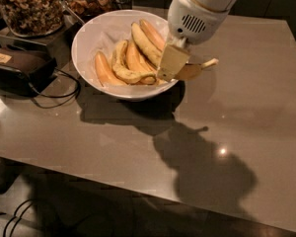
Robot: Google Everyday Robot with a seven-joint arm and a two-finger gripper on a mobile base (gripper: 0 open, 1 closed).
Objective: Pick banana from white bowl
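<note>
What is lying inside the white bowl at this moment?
Several bananas: the long pale banana, a spotted one and orange-toned ones. The gripper hangs over the right rim of the bowl and covers the bananas' ends there; anything beneath the fruit is hidden.

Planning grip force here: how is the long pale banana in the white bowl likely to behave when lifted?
The banana looks solid and curved, so probably stiff, not floppy. Its smooth skin may slip under a pinch. It leans on other bananas in the white bowl, so neighbours may shift. The gripper hangs at the bowl's rim beside it.
</note>
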